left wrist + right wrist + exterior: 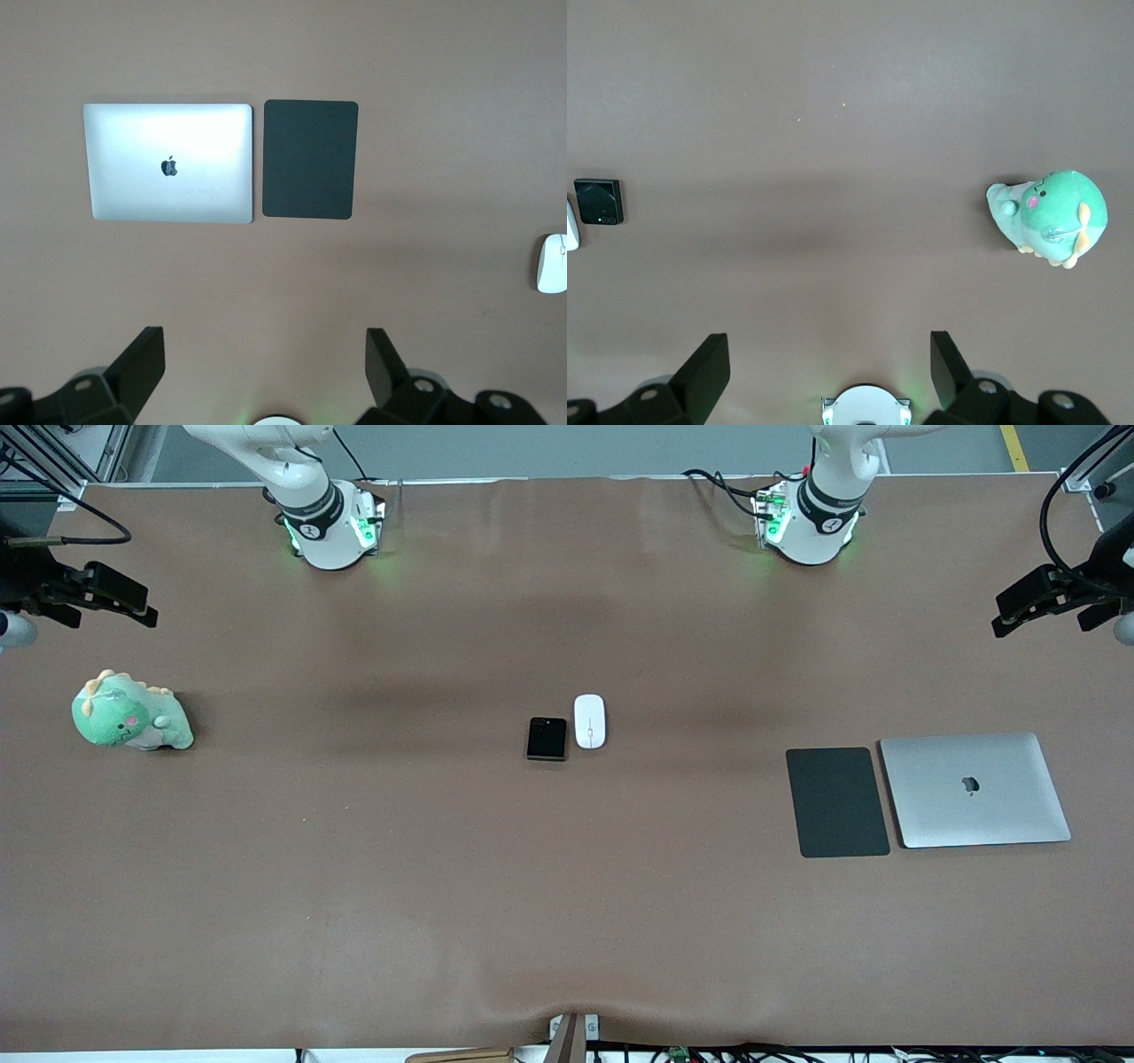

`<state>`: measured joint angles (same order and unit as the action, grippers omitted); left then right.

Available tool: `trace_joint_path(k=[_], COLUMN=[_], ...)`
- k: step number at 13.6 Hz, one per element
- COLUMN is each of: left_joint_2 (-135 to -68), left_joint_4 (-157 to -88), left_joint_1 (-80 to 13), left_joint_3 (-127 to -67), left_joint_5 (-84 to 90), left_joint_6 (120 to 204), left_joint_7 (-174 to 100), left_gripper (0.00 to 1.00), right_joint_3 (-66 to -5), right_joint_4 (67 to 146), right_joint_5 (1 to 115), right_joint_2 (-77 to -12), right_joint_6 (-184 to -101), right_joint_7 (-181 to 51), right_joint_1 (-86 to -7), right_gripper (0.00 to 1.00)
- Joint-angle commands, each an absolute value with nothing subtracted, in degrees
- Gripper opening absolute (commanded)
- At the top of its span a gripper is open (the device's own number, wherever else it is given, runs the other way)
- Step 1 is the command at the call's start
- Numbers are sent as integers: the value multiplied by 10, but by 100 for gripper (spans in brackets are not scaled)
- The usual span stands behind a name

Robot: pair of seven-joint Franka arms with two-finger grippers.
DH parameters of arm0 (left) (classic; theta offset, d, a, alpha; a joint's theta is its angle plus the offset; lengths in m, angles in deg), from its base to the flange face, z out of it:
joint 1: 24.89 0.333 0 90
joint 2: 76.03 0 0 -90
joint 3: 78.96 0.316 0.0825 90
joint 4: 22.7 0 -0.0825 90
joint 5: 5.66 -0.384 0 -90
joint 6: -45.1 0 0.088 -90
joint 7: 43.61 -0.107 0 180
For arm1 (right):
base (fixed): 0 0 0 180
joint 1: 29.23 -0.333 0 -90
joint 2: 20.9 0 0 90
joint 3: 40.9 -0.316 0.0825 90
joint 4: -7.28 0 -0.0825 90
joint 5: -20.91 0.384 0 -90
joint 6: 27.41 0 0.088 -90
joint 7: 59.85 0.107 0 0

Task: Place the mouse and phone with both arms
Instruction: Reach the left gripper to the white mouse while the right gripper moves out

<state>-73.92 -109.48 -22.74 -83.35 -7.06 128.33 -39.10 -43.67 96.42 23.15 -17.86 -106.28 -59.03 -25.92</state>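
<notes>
Mouse: I see the white mouse (590,721) lying flat near the middle of the brown table (372,868). It sits just beside the phone, on the side toward the left arm's end. I see a small gap between them.

Phone: The black phone (547,739) lies flat too. It sits a little nearer to the front camera than the mouse.

Left gripper: My left gripper (266,367) hangs high in the air over the left arm's end of the table. Its two fingers (142,363) are spread wide and hold nothing. This arm waits.

Right gripper: My right gripper (830,367) hangs high over the right arm's end of the table. Its fingers (707,367) are spread wide too, with nothing between them. This arm waits as well.

Laptop: A silver laptop (974,790) lies shut toward the left arm's end.

Pad: A flat dark pad (837,802) lies just beside the laptop, between it and the mouse, but well apart from the mouse.

Toy: A green plush dinosaur (128,714) sits toward the right arm's end, well apart from the phone.
</notes>
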Motion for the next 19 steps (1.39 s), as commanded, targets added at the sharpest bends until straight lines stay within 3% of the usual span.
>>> trace_joint_path(k=[1,5,10,14,19], left_joint_2=[-735,-745,-791,-843,-913], left_joint_4=[-1088,-1087,-1087,-1097,-1145], left_joint_1=[-223,-230,-238,-254,-356], left_joint_3=[-837,-837,-891,-961,-964], left_joint_5=[-64,-61,-49,-42,-42], left_joint_6=[1272,1273,1290,1335,1451], left_joint_7=[-407,-400,-376,-325,-200], left_gripper=[100,100,100,100,100], right_joint_3=[-441,-441,-441,-441,-441], right_joint_4=[962,965,964,964,960], right_joint_5=[228,228,228,228,233], right_joint_2=[-177,-179,-182,-188,-229], right_joint_6=[-1055,-1055,-1057,-1056,-1090], right_joint_7=[-596,-598,-597,-589,-584], right_joint_1=[-257,-259,-259,-261,-261], right_gripper=[100,100,100,100,100])
